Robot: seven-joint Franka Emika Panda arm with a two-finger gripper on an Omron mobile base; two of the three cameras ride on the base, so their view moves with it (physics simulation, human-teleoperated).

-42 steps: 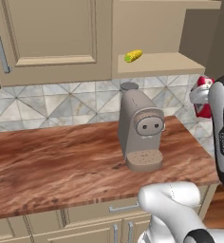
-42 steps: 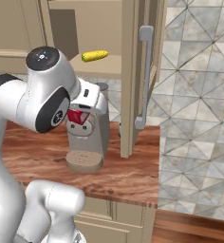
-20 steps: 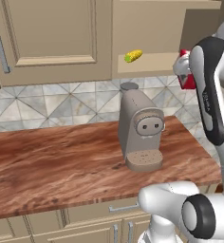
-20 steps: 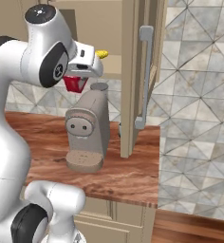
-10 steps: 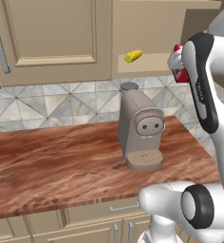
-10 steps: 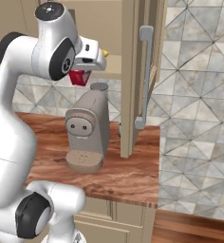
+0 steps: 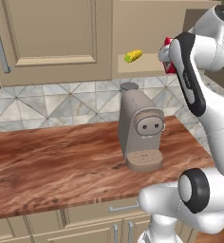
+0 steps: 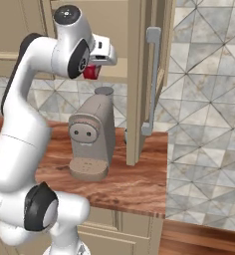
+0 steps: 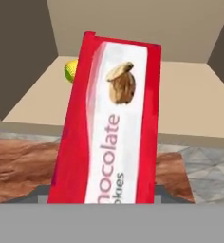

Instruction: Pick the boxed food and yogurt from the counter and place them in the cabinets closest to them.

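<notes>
Raised from beside the coffee machine (image 7: 140, 135), the pincer (image 8: 93, 67) grasps the boxed food (image 9: 109, 123) lengthwise toward the cabinets (image 9: 190, 95).

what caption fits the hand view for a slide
Gripper holds the red boxed food before the open cabinet's shelf, corn cob behind.

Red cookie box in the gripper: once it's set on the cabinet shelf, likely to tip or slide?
The boxed food looks tall and narrow, so it would probably tip if set down tilted. Its flat, straight faces suggest stiff cardboard, likely light. It won't roll, unlike the corn cob on the shelf, which a nudge might send rolling.
</notes>
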